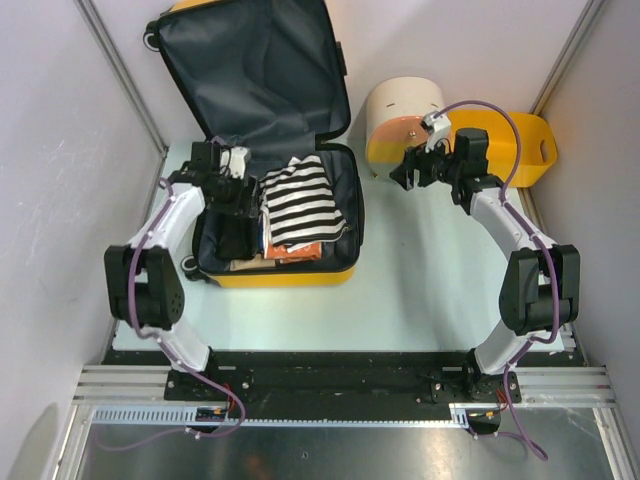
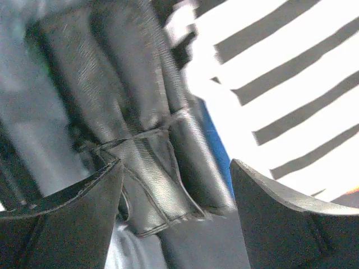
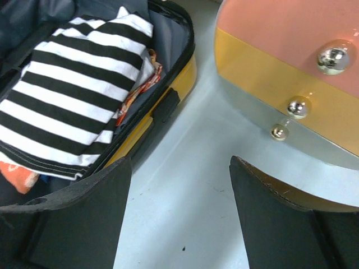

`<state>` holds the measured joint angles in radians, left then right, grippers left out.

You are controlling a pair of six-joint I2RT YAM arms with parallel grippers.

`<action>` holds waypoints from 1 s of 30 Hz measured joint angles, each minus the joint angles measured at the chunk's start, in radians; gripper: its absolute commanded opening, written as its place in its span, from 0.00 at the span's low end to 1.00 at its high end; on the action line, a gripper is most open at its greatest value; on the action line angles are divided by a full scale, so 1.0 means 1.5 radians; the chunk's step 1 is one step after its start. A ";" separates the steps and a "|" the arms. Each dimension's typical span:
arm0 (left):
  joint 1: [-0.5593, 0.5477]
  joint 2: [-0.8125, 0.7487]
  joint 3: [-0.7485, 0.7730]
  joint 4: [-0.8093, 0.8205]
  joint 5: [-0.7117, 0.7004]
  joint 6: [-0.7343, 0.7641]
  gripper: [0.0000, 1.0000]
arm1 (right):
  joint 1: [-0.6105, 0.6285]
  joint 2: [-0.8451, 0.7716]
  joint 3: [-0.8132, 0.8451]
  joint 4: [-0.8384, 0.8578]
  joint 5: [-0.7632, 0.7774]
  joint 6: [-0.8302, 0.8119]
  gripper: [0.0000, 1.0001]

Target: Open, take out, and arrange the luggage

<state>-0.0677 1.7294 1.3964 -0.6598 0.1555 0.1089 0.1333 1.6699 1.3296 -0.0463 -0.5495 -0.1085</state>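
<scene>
My left gripper (image 2: 175, 165) hangs with jaws apart inside the luggage (image 1: 255, 70), my right gripper (image 3: 179, 162) likewise spread just right of it.

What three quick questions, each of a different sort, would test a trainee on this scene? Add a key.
1. True or false: the lid of the luggage stands open.
2. Multiple choice: what lies on top of the things packed in the luggage? A. a black-and-white striped garment; B. a green towel; C. a pair of shoes.
3. Short answer: which claw hangs over the inside of the luggage?

Key: 1. True. 2. A. 3. The left claw, with its jaws apart and nothing between them.
</scene>
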 measured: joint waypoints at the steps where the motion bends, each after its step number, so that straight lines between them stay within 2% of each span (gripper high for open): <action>1: -0.007 -0.023 0.002 0.000 0.045 0.024 0.78 | 0.000 0.000 0.000 -0.002 -0.009 0.000 0.75; 4: -0.047 -0.074 0.008 0.007 0.150 0.100 0.71 | 0.002 0.000 0.000 -0.003 -0.040 0.003 0.74; 8: -0.122 -0.090 0.008 0.010 0.237 0.204 0.71 | 0.007 0.000 0.000 -0.010 -0.069 0.002 0.75; 12: -0.164 -0.085 0.007 0.004 0.288 0.260 0.73 | -0.015 0.000 0.000 -0.028 -0.076 -0.021 0.84; 17: -0.164 -0.085 0.007 0.004 0.301 0.278 0.77 | -0.132 0.001 0.020 -0.108 -0.073 -0.195 0.88; 18: -0.163 -0.085 0.007 0.004 0.301 0.279 0.78 | -0.162 0.006 0.035 -0.130 -0.071 -0.235 0.92; 23: -0.163 -0.085 0.007 0.004 0.301 0.283 0.82 | -0.260 0.119 0.237 -0.237 -0.039 -0.436 0.95; 30: -0.163 -0.085 0.007 0.004 0.292 0.282 0.86 | -0.269 0.348 0.498 -0.375 -0.009 -0.634 0.95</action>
<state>-0.3115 1.6016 1.4063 -0.6540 0.5938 0.5316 -0.2703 2.1918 2.0773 -0.6090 -0.5629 -1.0592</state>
